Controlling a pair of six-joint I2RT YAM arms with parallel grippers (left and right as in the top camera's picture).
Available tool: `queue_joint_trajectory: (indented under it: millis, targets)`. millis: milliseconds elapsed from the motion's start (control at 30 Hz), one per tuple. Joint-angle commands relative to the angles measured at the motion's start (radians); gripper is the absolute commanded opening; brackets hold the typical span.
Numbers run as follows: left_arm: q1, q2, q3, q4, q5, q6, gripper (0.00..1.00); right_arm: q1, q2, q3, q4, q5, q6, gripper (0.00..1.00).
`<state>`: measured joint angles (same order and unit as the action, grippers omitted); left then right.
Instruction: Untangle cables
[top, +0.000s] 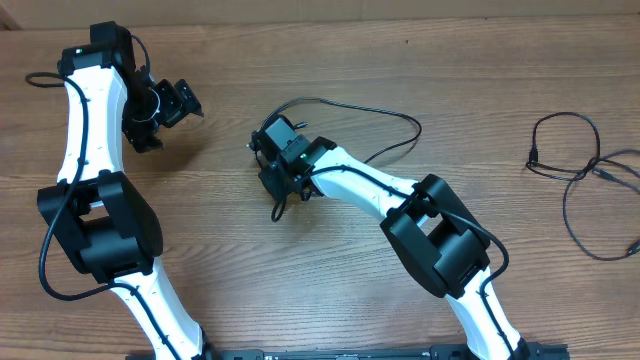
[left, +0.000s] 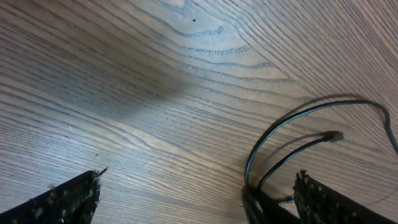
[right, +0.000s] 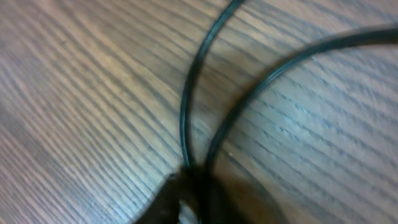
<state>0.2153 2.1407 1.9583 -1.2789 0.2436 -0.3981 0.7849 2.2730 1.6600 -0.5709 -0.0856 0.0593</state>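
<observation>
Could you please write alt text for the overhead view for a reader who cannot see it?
The right tool is shut on a looping black cable at the middle of a wooden table. The left tool hangs open; loose cables lie far right.

Brown wood-grain table (top: 250, 290), pale surface (top: 400, 8) beyond its far edge

Open wood-grain tabletop (top: 480, 90) lay between the thin black cable loop (top: 410, 120) at centre and the loose black cords (top: 565, 195) near the right edge; the white-and-black right arm (top: 365, 188) crossed and blocked the lower middle.
</observation>
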Motion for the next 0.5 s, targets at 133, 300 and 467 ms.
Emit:
queue_joint_trajectory:
  millis: [133, 300, 467]
  targets:
    - [-0.013, -0.009, -0.003, 0.001, 0.008, -0.018, 1.0, 0.005, 0.044, -0.038, -0.058, -0.086, 0.011, 0.04]
    - [-0.013, -0.009, -0.003, 0.001, 0.008, -0.018, 1.0, 0.005, 0.044, -0.038, -0.071, -0.223, 0.011, 0.04]
    - [-0.013, -0.009, -0.003, 0.001, 0.008, -0.018, 1.0, 0.005, 0.044, -0.037, -0.07, -0.361, 0.011, 0.04]
